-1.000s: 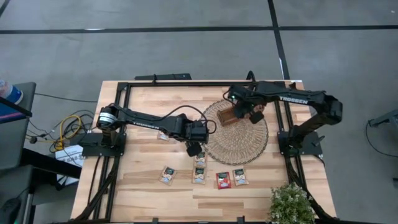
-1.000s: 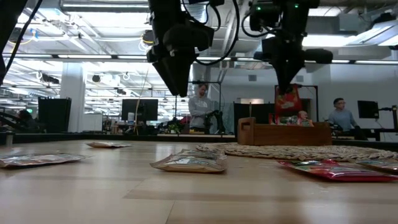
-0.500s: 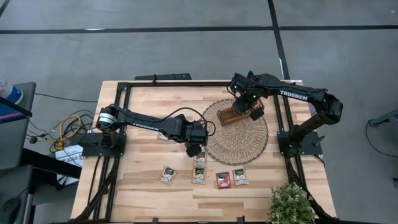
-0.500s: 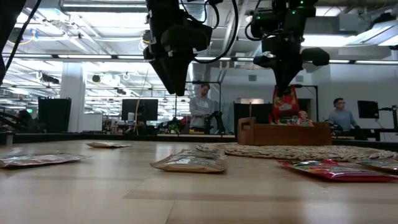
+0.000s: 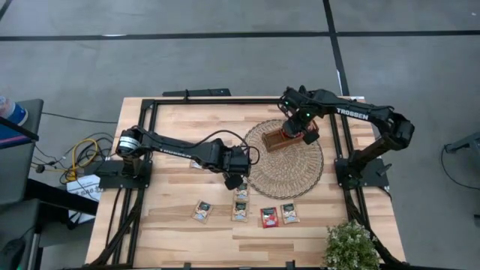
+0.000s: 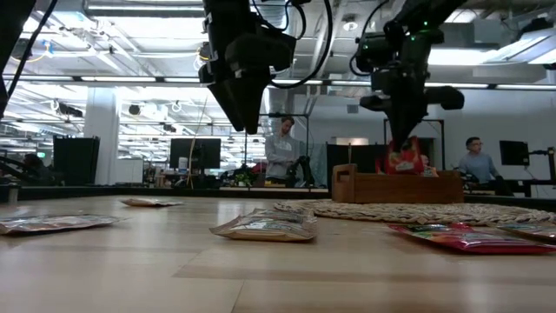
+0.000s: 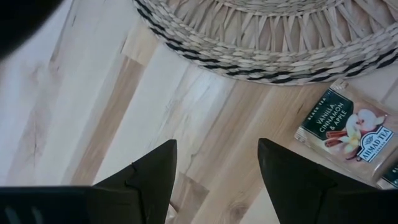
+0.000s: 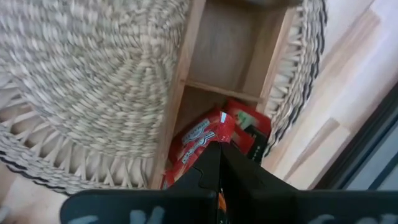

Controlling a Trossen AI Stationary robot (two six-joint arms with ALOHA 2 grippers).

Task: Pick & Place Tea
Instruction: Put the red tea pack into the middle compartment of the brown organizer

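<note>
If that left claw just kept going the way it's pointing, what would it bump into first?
Probably bare table: the open left gripper points down at the wood, just off the wicker mat, beside a tea sachet.

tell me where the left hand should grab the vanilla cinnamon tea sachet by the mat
The pale flat square vanilla tea sachet lies flat on the wooden table, beside the round woven wicker mat. Probably best: left hand, open, straight down, pinching across two opposite edges.

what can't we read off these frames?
- Tray contents: right gripper covers them in the high view; the right wrist view shows only some compartments.
- Red sachet print: fingers overlap it.
- Sachet under the left arm: mostly hidden.
- Row sachets' print: too small.
</note>
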